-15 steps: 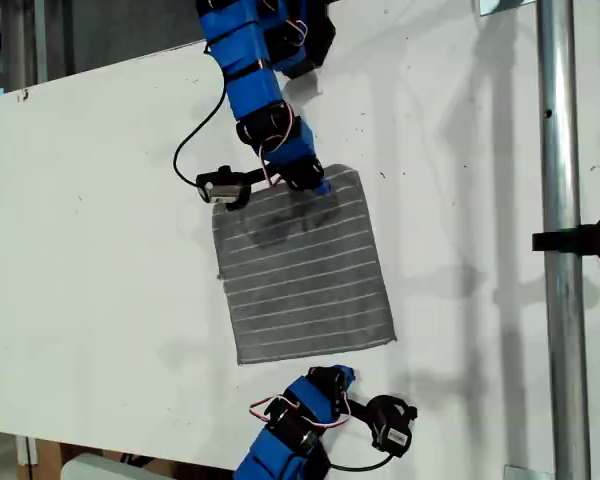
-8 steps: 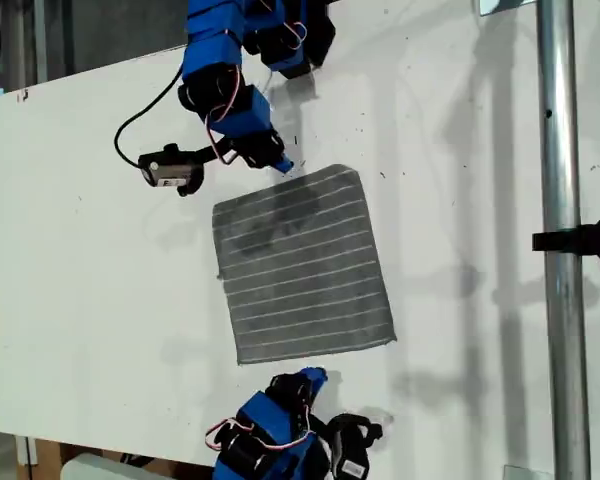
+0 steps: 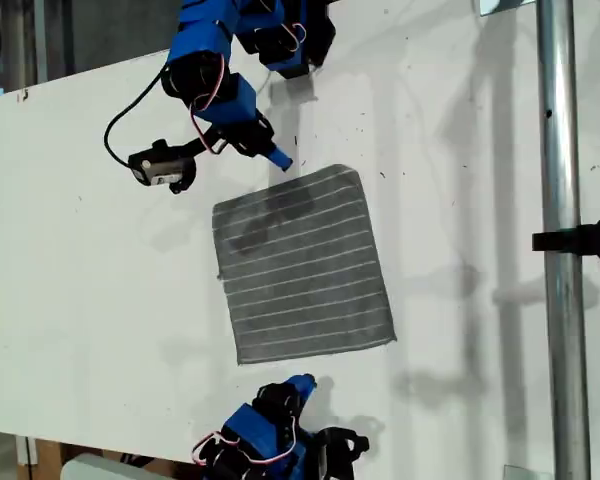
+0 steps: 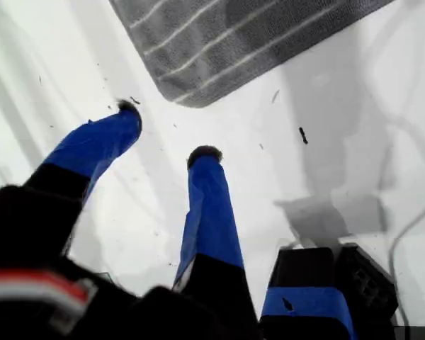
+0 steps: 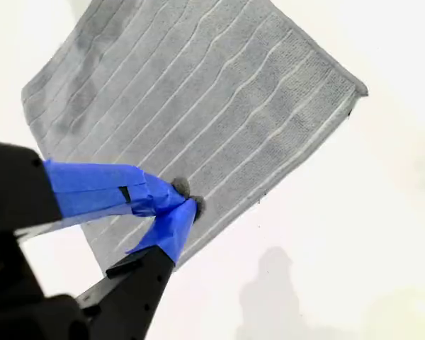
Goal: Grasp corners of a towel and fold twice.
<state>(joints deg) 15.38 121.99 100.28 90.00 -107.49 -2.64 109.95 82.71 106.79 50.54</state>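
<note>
The towel (image 3: 302,263) is laid flat near the middle of the table (image 3: 90,260) in the exterior view. One arm is placed beyond the towel's upper edge in that view, its tip (image 3: 279,160) just off the middle of that edge. Another arm (image 3: 270,430) is set below the towel's lower edge. A pole (image 3: 562,240) is stood well apart at the exterior view's right.

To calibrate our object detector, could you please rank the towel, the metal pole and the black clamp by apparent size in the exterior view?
1. towel, largest area.
2. metal pole, longer but thin.
3. black clamp, smallest.
The pole may sit nearer the camera, so true sizes are unsure.
</note>
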